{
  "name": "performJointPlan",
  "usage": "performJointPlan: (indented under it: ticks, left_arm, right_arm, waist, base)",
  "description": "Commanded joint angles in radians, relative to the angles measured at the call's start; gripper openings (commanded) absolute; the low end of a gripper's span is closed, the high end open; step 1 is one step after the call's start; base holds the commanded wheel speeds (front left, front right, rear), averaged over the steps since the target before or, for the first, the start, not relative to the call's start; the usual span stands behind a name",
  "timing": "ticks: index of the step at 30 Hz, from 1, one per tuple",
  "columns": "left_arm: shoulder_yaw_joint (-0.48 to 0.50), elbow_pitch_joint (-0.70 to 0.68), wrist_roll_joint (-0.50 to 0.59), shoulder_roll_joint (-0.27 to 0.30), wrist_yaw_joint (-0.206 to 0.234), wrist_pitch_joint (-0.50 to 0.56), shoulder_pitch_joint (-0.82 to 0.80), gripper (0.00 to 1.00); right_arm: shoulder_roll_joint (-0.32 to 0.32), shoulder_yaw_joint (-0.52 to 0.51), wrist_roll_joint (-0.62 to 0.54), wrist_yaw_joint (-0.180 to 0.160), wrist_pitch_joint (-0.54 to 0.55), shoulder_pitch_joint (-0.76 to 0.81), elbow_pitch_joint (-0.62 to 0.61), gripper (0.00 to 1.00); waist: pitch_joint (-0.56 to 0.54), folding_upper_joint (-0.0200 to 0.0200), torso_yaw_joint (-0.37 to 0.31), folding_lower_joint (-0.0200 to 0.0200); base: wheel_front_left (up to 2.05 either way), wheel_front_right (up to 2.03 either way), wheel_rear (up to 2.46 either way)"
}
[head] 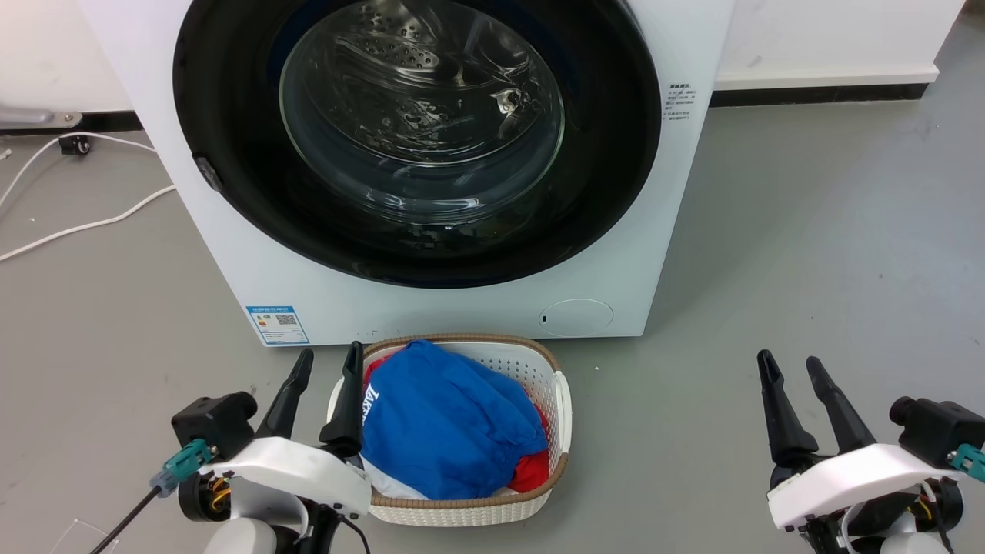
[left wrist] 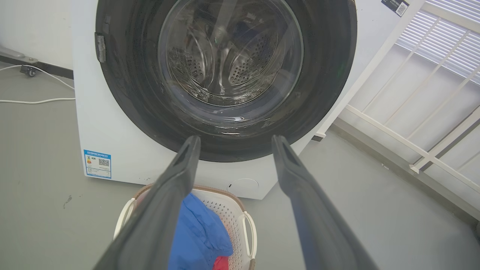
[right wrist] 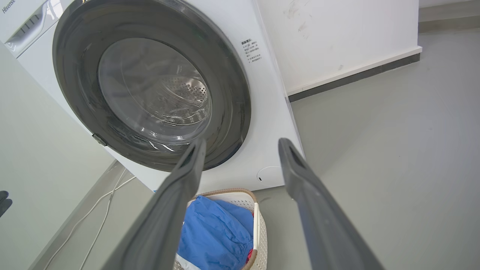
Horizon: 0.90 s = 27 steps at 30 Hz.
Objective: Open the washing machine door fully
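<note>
Closed washing machine door (head: 422, 131), behind the laundry basket (head: 560, 400): rigid, glossy, probably slippery, likely best pulled at its left-edge latch tab (head: 208, 173); left gripper (head: 329, 351) and right gripper (head: 788, 358), flanking the basket, spread wide.

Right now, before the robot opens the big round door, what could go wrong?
1. The washing machine door is shut and glossy. The small grey tab at its left edge looks like the only hold, so a grasp might slip off.
2. The laundry basket sits close before the machine, and the left gripper is right beside its rim. Lifting that arm could knock it.
3. A white cable lies on the floor nearby, and the wheels might catch it.
</note>
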Motion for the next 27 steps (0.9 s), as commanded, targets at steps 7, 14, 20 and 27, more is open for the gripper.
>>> performJointPlan:
  ticks: [7,14,20,27]
  left_arm:
    - [-0.021,0.000,0.107,0.022,0.032,-0.028,-0.030,1.00]
    - [-0.035,0.008,0.172,0.031,0.047,-0.046,-0.032,1.00]
    - [-0.043,0.014,0.215,0.031,0.052,-0.060,-0.035,1.00]
    - [-0.044,0.021,0.247,0.028,0.041,-0.072,-0.038,1.00]
  right_arm:
    - [0.002,0.002,-0.134,0.002,-0.006,-0.001,-0.028,1.00]
    - [0.005,0.002,-0.213,0.002,-0.004,0.006,-0.037,1.00]
    - [0.012,-0.010,-0.256,0.002,-0.008,0.013,-0.045,1.00]
    - [0.015,-0.010,-0.307,0.002,-0.014,0.015,-0.050,1.00]
  waist:
    - [0.000,0.0000,-0.002,0.0000]
    - [0.001,0.0000,-0.004,0.0000]
    - [0.001,0.0000,-0.006,0.0000]
    - [0.004,0.0000,-0.009,0.0000]
  base:
    - [0.00,0.00,0.00]
    - [0.00,0.00,0.00]
    - [0.00,0.00,0.00]
    - [0.00,0.00,0.00]
